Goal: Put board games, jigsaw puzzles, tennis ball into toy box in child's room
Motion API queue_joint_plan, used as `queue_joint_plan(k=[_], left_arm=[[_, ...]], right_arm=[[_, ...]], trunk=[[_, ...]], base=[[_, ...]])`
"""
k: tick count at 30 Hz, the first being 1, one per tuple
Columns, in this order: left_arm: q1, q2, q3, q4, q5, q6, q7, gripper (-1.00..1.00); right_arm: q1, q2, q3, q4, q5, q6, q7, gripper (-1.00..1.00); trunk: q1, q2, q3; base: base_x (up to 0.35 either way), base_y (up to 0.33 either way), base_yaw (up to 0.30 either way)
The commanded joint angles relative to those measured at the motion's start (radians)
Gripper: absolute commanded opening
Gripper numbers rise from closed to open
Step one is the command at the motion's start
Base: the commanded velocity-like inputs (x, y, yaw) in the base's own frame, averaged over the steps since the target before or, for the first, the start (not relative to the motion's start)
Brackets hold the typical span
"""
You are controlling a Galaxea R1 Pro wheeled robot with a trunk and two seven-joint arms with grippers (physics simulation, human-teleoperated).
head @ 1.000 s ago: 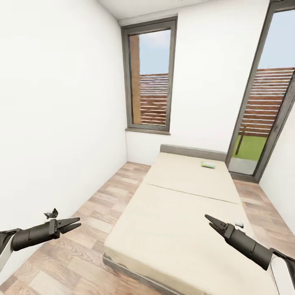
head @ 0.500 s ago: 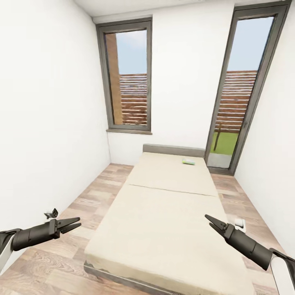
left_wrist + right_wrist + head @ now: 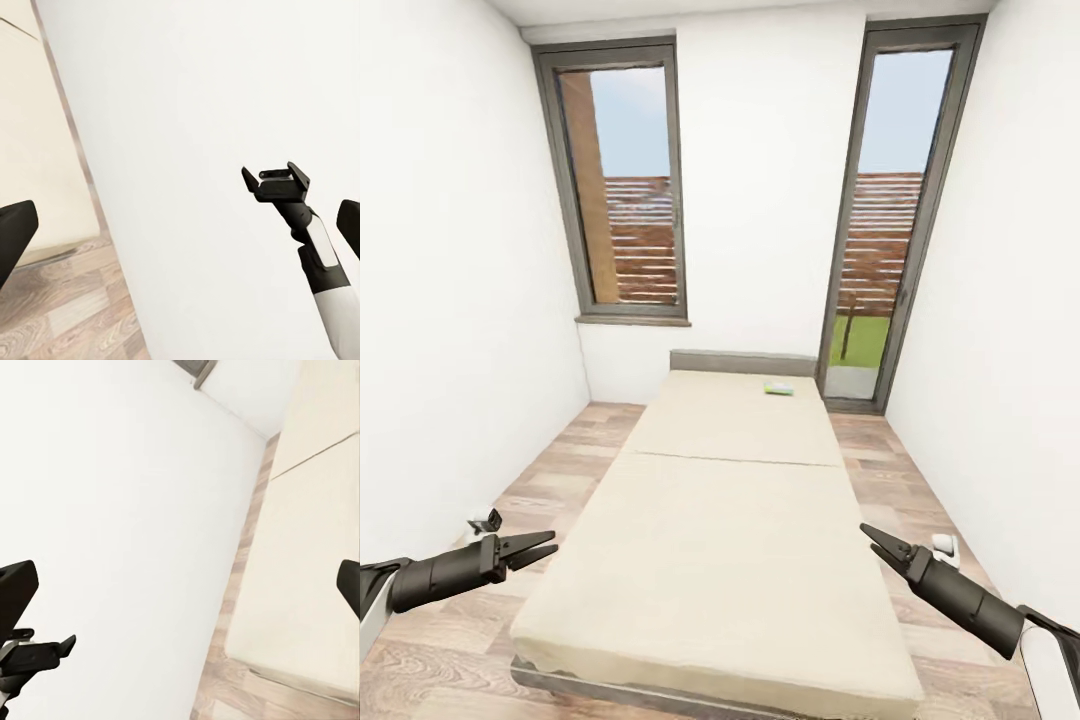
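Straight ahead, the bed (image 3: 720,520) is stretching away from the robot toward the far wall, its beige mattress running between wood-plank floor (image 3: 560,470) on either side. One game (image 3: 779,388) is lying flat on the mattress near the headboard (image 3: 745,362), a small green and white box toward the right side of the bed, too small to read. Two tall dark-framed windows (image 3: 618,185) are standing in the far wall, showing a slatted fence outside.

Both arms are hanging low and forward, well apart from the game. The left gripper (image 3: 542,547) is hovering over the floor beside the bed with its jaws spread and nothing between them. The right gripper (image 3: 872,538) is hovering over the near right corner of the mattress, its fingers spread open and holding nothing.
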Motion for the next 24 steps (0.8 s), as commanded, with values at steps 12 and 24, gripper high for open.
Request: queue_joint_plan(k=[12,24], left_arm=[[0.0,-0.001,0.0,0.0,0.001,0.011,-0.002,1.0],[0.0,-0.001,0.0,0.0,0.0,0.011,-0.002,1.0]], right_arm=[[-0.001,0.001,0.0,0.0,0.003,0.004,0.004,1.0],[-0.001,0.001,0.0,-0.002,0.005,0.003,0.004,1.0]], trunk=[[0.0,-0.002,-0.015],[0.0,-0.002,-0.016]], base=[[0.0,-0.291,-0.021],[0.0,-0.305,-0.001]])
